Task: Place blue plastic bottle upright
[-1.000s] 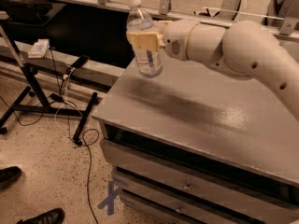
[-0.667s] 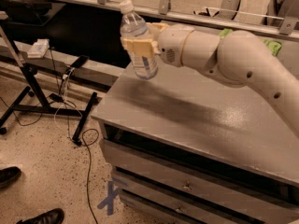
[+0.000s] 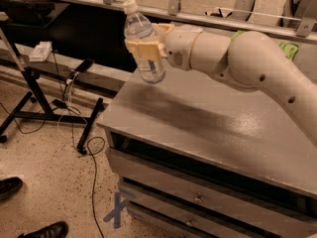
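Observation:
The blue plastic bottle [image 3: 143, 43] is clear and ribbed with a white cap, held nearly upright with the cap tilted slightly to the left. My gripper [image 3: 147, 50] is shut on the bottle's middle and holds it in the air above the far left corner of the grey cabinet top [image 3: 208, 123]. The bottle's base hangs a little above the surface, near the left edge. The white arm [image 3: 247, 63] reaches in from the right.
A green snack bag [image 3: 287, 47] peeks out behind the arm at the back right. The cabinet has drawers [image 3: 198, 197] in front. A black stand [image 3: 34, 83] with cables stands on the floor to the left. Shoes [image 3: 29, 222] show at the bottom left.
My gripper has carried the bottle a little to the left, closer to the cabinet's left corner. The bottle stays gripped and near upright.

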`<action>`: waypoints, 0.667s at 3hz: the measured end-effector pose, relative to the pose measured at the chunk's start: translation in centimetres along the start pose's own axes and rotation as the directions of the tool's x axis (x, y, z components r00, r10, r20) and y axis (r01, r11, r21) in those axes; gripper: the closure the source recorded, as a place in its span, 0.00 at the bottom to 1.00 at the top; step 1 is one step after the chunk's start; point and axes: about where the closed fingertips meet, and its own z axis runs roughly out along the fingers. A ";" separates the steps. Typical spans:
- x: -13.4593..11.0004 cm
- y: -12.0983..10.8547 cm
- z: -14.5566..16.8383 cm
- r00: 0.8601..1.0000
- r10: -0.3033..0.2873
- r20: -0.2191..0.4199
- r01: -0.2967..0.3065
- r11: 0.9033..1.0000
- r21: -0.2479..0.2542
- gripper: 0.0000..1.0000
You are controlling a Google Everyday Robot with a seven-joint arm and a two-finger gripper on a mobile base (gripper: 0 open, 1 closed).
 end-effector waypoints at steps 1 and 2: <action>0.2 0.4 -0.5 0.997 0.051 0.053 -0.052 0.998 0.026 1.00; 0.3 0.9 -1.0 0.988 0.104 0.114 -0.110 0.993 0.052 1.00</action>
